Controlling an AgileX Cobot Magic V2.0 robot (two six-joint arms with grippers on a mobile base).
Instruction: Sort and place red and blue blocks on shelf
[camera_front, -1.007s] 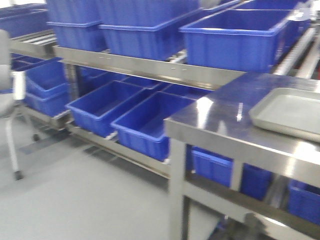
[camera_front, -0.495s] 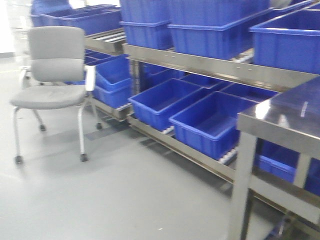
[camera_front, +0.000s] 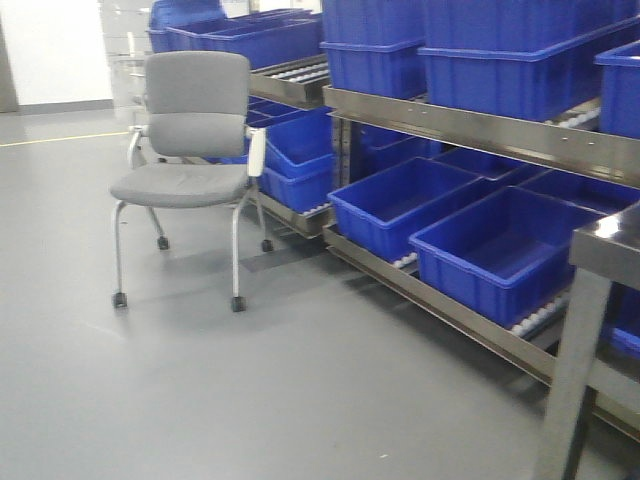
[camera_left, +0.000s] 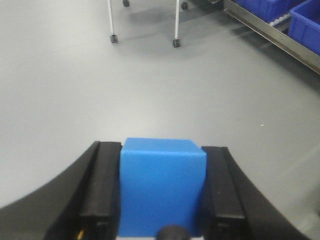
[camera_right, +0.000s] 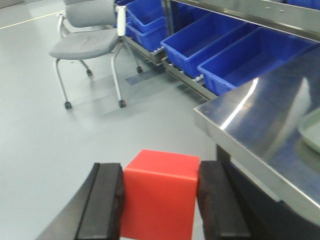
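The left gripper (camera_left: 161, 167) pinches one blue block (camera_left: 162, 190) between its two black fingers, above the grey floor (camera_left: 150, 85). The right gripper (camera_right: 159, 172) pinches one red block (camera_right: 159, 202) in the same way, near one steel table (camera_right: 260, 125) on its right. Farther off stands one grey chair (camera_front: 190, 150). Right of it, the shelf (camera_front: 480, 128) carries many blue bins (camera_front: 400, 200).

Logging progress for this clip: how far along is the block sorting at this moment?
Pickup looks done: the left gripper is shut on the blue block, and the right gripper is shut on the red block. In hand: both blocks are being carried, with the shelf in the front view, off to the right. Left: placing them. Neither block is on the shelf yet.
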